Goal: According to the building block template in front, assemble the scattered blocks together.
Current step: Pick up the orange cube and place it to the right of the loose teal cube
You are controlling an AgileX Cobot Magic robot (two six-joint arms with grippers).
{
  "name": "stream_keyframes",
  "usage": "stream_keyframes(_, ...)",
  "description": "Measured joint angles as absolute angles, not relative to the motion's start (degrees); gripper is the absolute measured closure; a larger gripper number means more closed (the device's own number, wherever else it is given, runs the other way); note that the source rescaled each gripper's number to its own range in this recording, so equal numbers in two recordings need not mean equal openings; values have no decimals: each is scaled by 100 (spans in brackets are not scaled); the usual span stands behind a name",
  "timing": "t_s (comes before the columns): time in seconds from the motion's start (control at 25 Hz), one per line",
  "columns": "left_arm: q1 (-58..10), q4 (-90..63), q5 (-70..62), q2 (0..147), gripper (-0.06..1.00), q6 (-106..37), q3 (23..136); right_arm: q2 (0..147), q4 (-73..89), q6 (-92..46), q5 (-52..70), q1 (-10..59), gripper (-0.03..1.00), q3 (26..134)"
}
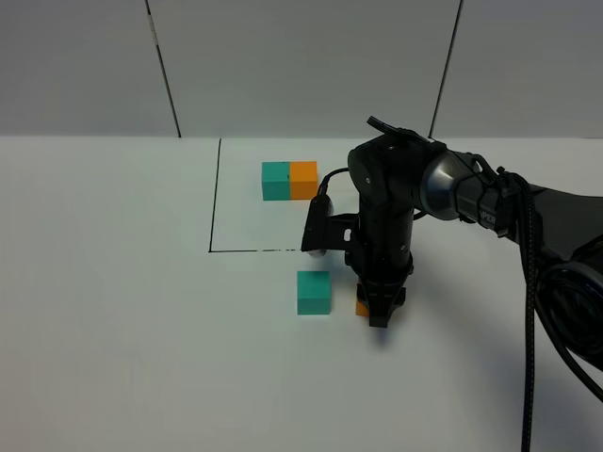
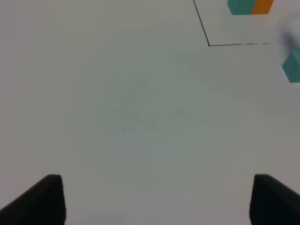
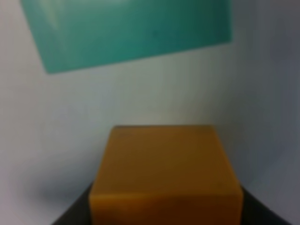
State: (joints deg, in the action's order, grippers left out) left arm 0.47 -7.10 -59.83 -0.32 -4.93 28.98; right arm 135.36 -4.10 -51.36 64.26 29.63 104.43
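The building block template (image 1: 289, 180) lies inside the black outline (image 1: 215, 198), long axis running across the exterior view, teal half left; the loose teal cube (image 1: 314, 292) sits on the table (image 1: 113, 301) just outside that line; the orange cube (image 3: 164, 173) is near its right, apart; the right gripper (image 1: 379, 315) points down at it, jaws on either side, pinching it; the left gripper (image 2: 157, 201) hovers, jaws apart.
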Motion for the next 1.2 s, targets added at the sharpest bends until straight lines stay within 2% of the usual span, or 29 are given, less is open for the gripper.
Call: stream_keyframes(1.2,47,-710,-5983,-32,27,-493,2898,13561,-479,-5386,6014,3183,97,10462)
